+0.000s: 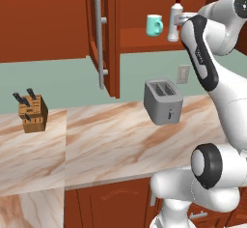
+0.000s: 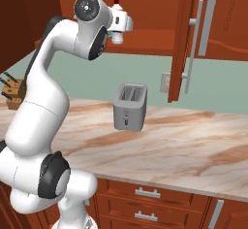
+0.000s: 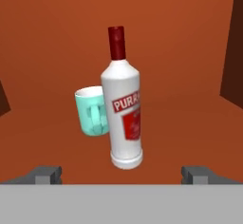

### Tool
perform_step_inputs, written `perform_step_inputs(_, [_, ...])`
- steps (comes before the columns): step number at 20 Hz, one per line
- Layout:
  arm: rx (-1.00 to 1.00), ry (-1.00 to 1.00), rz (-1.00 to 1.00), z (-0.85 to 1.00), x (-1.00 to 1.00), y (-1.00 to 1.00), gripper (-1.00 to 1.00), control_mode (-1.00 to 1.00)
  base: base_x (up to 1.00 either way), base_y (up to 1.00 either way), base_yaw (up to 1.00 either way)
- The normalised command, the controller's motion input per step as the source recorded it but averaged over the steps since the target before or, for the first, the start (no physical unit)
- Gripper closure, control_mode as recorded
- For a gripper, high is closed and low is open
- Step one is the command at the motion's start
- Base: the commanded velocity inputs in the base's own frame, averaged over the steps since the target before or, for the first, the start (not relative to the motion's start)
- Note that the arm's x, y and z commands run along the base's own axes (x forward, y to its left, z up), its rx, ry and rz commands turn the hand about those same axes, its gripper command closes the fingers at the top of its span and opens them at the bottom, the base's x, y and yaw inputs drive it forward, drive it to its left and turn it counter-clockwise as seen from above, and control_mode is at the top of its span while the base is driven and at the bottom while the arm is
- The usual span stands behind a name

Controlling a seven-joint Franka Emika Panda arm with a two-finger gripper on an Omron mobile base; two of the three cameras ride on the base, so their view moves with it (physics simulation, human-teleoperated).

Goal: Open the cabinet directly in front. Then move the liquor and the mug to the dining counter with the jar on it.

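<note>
My hand (image 3: 121, 174) is spread wide, empty, facing the liquor (image 3: 124, 109) mid-frame. I'd drive straight in and clamp its body, avoiding the mug (image 3: 91, 111) just left.

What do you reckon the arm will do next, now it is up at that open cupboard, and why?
Probably ease forward so the open gripper straddles the liquor, then close. The cabinet is already open, the bottle stands upright, centred ahead between the fingertips, untouched, in front of the mug.
</note>
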Motion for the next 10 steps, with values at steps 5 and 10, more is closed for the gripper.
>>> perform_step_inputs(5, [0.00,0.01,0.00,0.00,0.41,0.00,-1.00,-1.00,0.00,0.00,0.00])
perform_step_inputs(10, [0.00,0.01,0.00,0.00,0.35,0.00,-1.00,-1.00,0.00,0.00,0.00])
